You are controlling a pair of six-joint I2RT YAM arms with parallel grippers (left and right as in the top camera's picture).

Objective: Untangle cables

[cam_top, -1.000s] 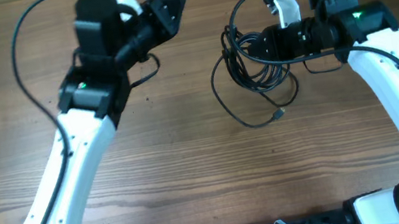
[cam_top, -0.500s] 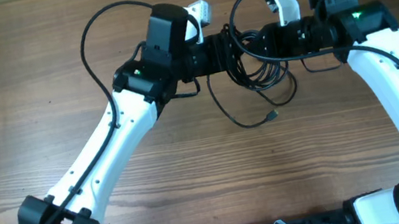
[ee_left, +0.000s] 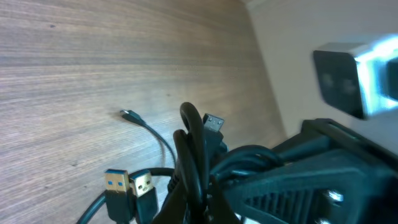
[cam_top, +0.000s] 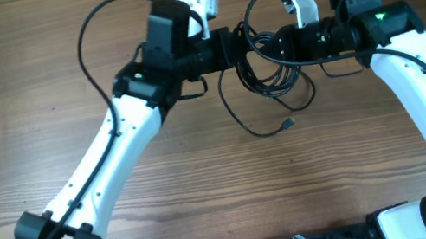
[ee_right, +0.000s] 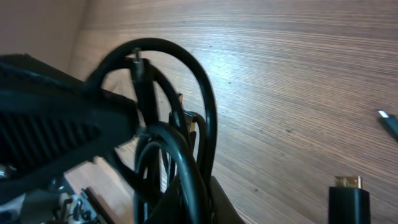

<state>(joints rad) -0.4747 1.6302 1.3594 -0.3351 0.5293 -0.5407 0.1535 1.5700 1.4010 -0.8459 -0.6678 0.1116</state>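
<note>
Cables (cam_top: 272, 82), limp and light, bunch between both arms; right gripper (cam_top: 268, 44) clamps the bundle, while left gripper (cam_top: 237, 47) (hold unclear) would best pinch one loose loop.

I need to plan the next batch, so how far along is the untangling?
Early. Done: the right end effector holds the cables at the bundle's top. In hand: the left end effector is at the same bundle; whether it has caught a cable is unclear. Left: the loops are one tangle, several plug ends hang free, and nothing is separated.
</note>
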